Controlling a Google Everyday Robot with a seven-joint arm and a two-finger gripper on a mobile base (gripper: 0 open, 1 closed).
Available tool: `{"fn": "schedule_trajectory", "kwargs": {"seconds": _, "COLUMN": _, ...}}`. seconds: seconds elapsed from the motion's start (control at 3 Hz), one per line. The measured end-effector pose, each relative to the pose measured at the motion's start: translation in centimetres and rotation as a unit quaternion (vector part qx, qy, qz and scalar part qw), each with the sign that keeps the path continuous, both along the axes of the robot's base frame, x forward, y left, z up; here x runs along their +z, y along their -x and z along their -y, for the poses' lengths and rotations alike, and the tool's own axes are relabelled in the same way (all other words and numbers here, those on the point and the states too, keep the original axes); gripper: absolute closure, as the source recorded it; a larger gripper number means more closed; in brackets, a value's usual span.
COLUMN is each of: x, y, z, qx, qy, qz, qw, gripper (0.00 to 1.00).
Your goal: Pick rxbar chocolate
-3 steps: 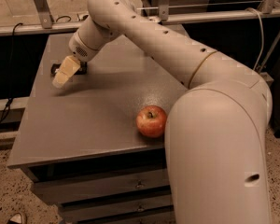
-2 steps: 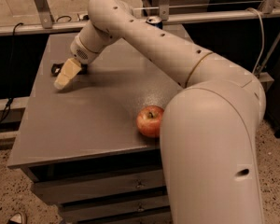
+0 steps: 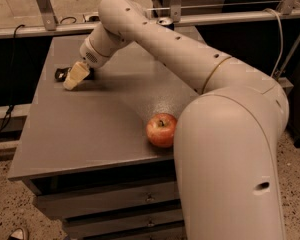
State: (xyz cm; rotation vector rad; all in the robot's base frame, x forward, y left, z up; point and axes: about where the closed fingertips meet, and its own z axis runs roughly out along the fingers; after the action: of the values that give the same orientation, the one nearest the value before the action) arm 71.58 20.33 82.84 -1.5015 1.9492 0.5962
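Observation:
The rxbar chocolate (image 3: 61, 74) is a small black wrapper lying flat at the far left of the grey table (image 3: 90, 129). Both its ends show; the rest is hidden behind my gripper. My gripper (image 3: 75, 77) is down at the table surface over the bar's middle, at the end of my long white arm (image 3: 160, 39), which reaches in from the lower right.
A red apple (image 3: 161, 130) sits near the table's front edge, next to my arm's big elbow (image 3: 235, 154). A soda can's top (image 3: 165, 21) shows at the table's back edge behind the arm. Metal railings run behind the table. Drawers sit below the tabletop.
The gripper has stayed at the far left of the table. More of the black bar shows beside it now. The arm's elbow has shifted slightly.

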Motion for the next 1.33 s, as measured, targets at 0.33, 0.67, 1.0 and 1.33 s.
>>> {"fn": "schedule_trajectory", "kwargs": {"seconds": 0.33, "x": 1.9, "y": 0.0, "z": 1.0, "qx": -0.006, "qy": -0.009, "qz": 0.015, "qw": 0.9998, "gripper": 0.65}}
{"fn": "schedule_trajectory", "kwargs": {"seconds": 0.67, "x": 4.5, "y": 0.6, "z": 1.9, "qx": -0.005, "qy": -0.020, "qz": 0.038, "qw": 0.9991, "gripper": 0.88}}
{"fn": "schedule_trajectory", "kwargs": {"seconds": 1.0, "x": 6.8, "y": 1.8, "z": 2.2, "qx": -0.001, "qy": -0.043, "qz": 0.056, "qw": 0.9975, "gripper": 1.00}}
{"fn": "schedule_trajectory", "kwargs": {"seconds": 1.33, "x": 9.1, "y": 2.2, "z": 2.8, "qx": -0.004, "qy": -0.080, "qz": 0.073, "qw": 0.9941, "gripper": 1.00}}
